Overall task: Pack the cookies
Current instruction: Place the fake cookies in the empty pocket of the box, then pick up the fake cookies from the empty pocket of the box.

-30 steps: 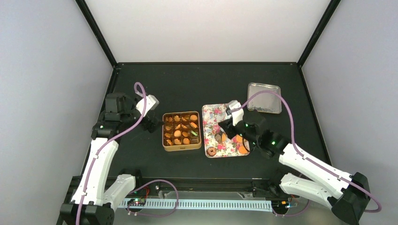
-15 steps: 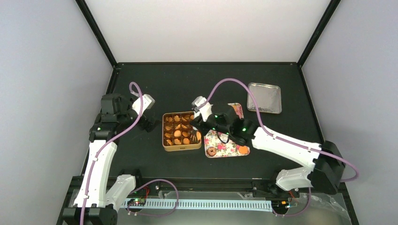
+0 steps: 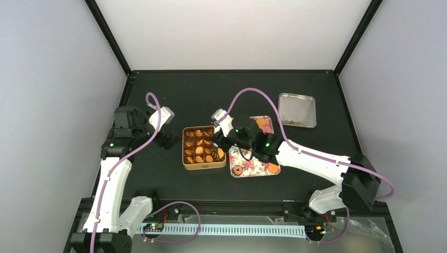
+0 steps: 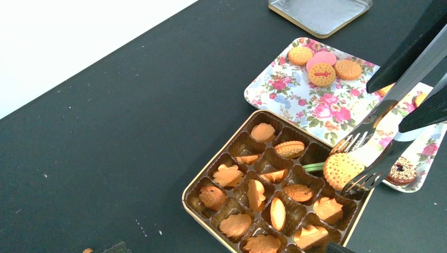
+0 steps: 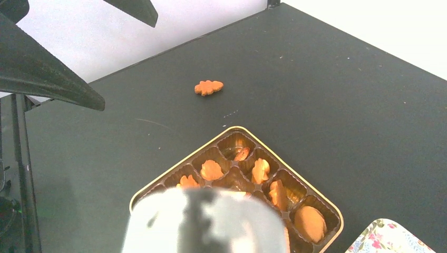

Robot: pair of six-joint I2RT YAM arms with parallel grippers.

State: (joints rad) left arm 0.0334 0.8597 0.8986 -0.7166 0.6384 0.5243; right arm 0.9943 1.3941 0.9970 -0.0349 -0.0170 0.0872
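Note:
The square gold tin [image 3: 204,165] [image 4: 197,206] holds a brown plastic insert with several orange cookies [image 4: 257,194] and a green one [image 4: 314,167]. My right gripper [image 3: 220,141] is shut on metal tongs [image 4: 377,113], its black fingers [image 4: 408,48] at the top right of the left wrist view. The tongs pinch a round golden cookie [image 4: 341,169] over the tin's right edge. The floral tray [image 3: 252,163] [image 4: 295,92] carries round cookies [image 4: 322,74], a pink one [image 4: 322,57] and a brown ring [image 4: 401,169]. My left gripper [image 3: 167,138] is open and empty, left of the tin.
A silver tin lid [image 3: 297,109] [image 4: 320,10] lies at the back right. A loose leaf-shaped orange cookie [image 5: 209,87] lies on the black table beyond the tin. A blurred white shape [image 5: 205,224] fills the bottom of the right wrist view.
My right arm has swung left from the floral tray to over the tin's right side, carrying the tongs. My left arm has shifted only slightly.

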